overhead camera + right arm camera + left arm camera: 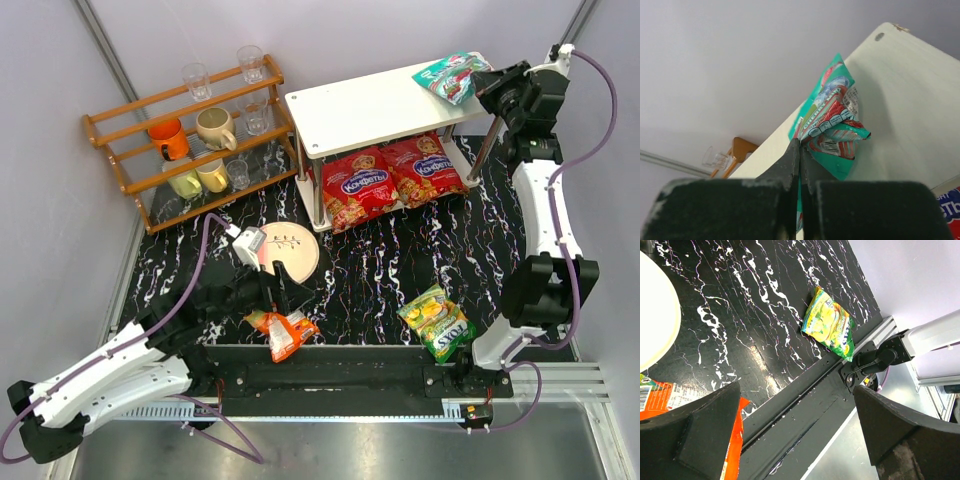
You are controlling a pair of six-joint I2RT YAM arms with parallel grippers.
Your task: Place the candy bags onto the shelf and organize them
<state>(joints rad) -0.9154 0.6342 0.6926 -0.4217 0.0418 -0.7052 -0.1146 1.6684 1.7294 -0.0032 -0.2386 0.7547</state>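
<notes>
1. Bench (pixel 380 270): black with white marbled veining. It carries everything you see listed below.
2. Shelf (pixel 370 105): white, two tiers on metal tube legs, at the far right of the bench.
3. Wooden rack (pixel 150 101): orange-brown, at the far left, just beside the shelf.
4. Two red candy bags (pixel 357 187) (pixel 425 167): each has a blue oval logo. They sit side by side and touching on the shelf's lower tier, with their front edges past its rim.
5. Plate (pixel 290 250): round and cream with a twig motif. You find it on the bench in front of the gap between rack and shelf.
6. Teal candy bag (pixel 452 76): on the far right corner of the shelf's top tier, overhanging the edge. Your right end effector (pixel 485 85) is clamped on its crumpled end, the fingers pressed together with only the film between them.
7. Yellow-green candy bag (pixel 437 322): flat on the bench at the near right, close to the right arm's base and the bench rail.
8. Orange candy bag (pixel 285 330): on the near edge of the bench, below the plate. Your left end effector (pixel 290 300) is well above it, spread wide and holding nothing. In the left wrist view one finger overlaps the bag.
9. Mugs in the rack: one orange (pixel 170 140) and one cream (pixel 215 127), with paler ones on the tier below.
10. Clear glasses (pixel 197 80) (pixel 250 62): on the rack's top rail.
</notes>
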